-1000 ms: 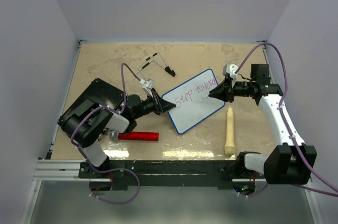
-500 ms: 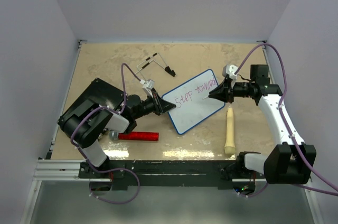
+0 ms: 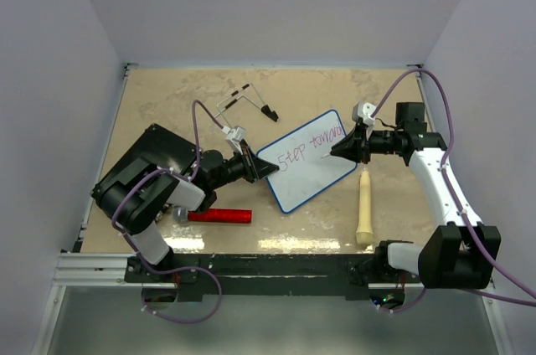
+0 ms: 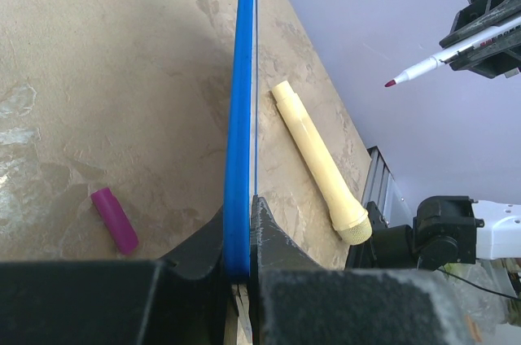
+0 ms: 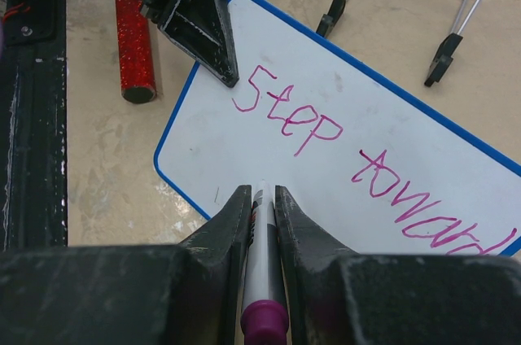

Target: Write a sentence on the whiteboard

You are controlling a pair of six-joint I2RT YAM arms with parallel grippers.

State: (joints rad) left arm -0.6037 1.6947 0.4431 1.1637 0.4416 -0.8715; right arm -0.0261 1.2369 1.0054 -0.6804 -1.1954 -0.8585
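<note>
Hovering above the whiteboard (image 3: 310, 181) mid-counter, the marker (image 5: 259, 227) clamped in the right hand (image 3: 339, 150) has stayed where it was, below the sentence (image 5: 313, 129); a second line seems due. The whiteboard's edge is clamped by the left hand (image 3: 270, 169).

whiteboard (image 3: 306, 172): white, blue rim | sentence (image 5: 358, 164): purple-pink | marker cap (image 4: 114, 220): magenta | glitter tube (image 3: 218, 215): red | handle (image 3: 364, 208): cream

The whiteboard (image 3: 311, 176) is a small white rectangle with rounded corners and a thin blue rim. It sits near the middle of the surface, turned diagonally, its long sides running from near-left to far-right. The left gripper (image 3: 264, 168) pinches its left short edge. The sentence (image 3: 311, 144) so far reads "Step toward" in pink-purple handwriting along the far long side; the near half is blank.
</note>
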